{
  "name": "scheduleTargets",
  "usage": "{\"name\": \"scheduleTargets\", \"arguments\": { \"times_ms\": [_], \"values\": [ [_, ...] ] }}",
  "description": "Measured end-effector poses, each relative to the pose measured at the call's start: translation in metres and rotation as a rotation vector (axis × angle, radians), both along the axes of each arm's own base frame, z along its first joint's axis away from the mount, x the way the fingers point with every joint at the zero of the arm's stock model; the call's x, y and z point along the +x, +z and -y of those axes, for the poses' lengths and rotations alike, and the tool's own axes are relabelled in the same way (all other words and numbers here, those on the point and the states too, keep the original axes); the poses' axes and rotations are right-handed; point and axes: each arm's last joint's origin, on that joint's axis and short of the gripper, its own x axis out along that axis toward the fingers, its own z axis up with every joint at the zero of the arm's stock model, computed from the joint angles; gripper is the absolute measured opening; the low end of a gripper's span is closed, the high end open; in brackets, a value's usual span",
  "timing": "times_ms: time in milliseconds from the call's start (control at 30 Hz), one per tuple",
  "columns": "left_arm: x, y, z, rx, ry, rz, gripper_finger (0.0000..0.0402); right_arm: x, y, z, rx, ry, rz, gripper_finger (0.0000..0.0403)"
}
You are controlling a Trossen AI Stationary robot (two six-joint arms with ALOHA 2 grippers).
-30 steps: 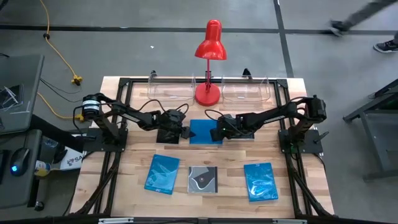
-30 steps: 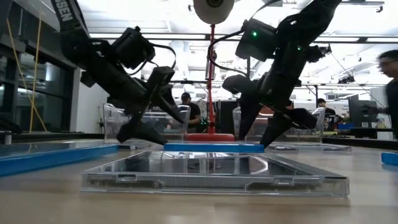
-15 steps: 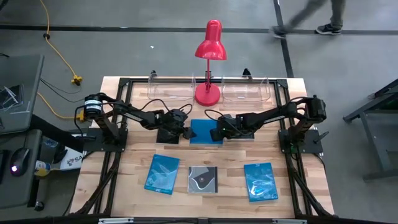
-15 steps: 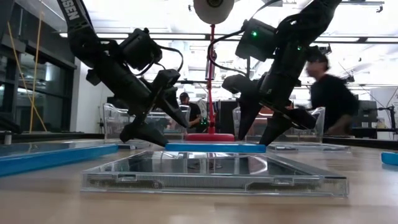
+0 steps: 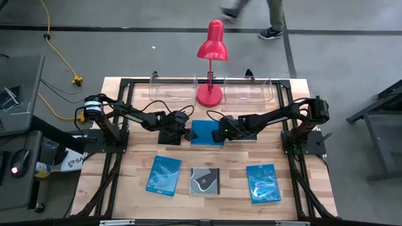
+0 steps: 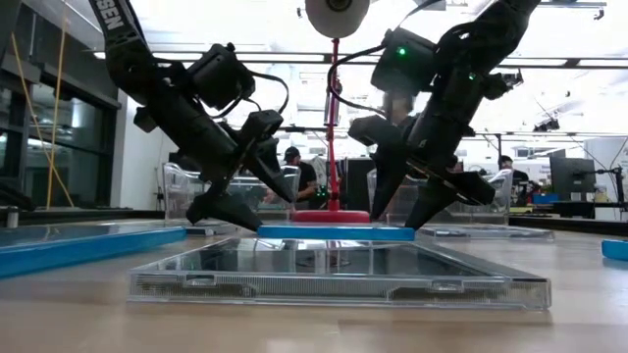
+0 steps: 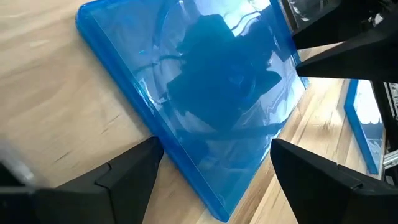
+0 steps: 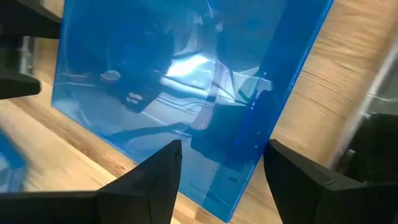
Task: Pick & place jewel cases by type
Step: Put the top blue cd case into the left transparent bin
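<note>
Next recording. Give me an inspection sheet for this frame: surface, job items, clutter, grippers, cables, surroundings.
Surface: wooden table, black frame rails along its edges.
Job's things: plain blue case at centre between both grippers; dark case under the left arm; grey case under the right arm; front row holds a patterned blue case, a black case with white swirl and another patterned blue case.
Clutter: red desk lamp; two clear trays at the back edge.
Grippers: left gripper open at the plain blue case's left edge; right gripper open at its right edge.
Cables: yellow cord on the floor.
Surroundings: a person's legs beyond the table.
</note>
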Motion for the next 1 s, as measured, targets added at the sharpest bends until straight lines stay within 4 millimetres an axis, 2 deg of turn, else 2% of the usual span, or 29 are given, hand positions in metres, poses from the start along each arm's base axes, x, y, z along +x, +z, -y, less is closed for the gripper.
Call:
{"name": "scheduleTargets", "arguments": {
  "times_ms": [267,633,767,900,1000],
  "values": [
    [-0.001,-0.001,0.0,-0.003,-0.001,-0.009,0.0305,0.001,0.004,0.0,-0.022,0.033,0.021,0.0201],
    [-0.002,-0.002,0.0,0.003,-0.005,-0.027,0.0305,-0.008,0.049,0.0,-0.068,0.039,0.16,0.02],
    [-0.001,-0.002,0.0,0.009,-0.009,-0.015,0.0305,-0.002,0.063,0.001,-0.093,0.031,0.267,0.0202],
    [0.001,0.0,0.0,0.008,-0.011,0.011,0.0305,0.003,0.067,0.001,-0.101,0.034,0.35,0.0204],
    [0.002,0.001,0.0,0.011,-0.015,0.018,0.0305,0.003,0.066,0.002,-0.097,0.02,0.351,0.0204]
  ]
}}
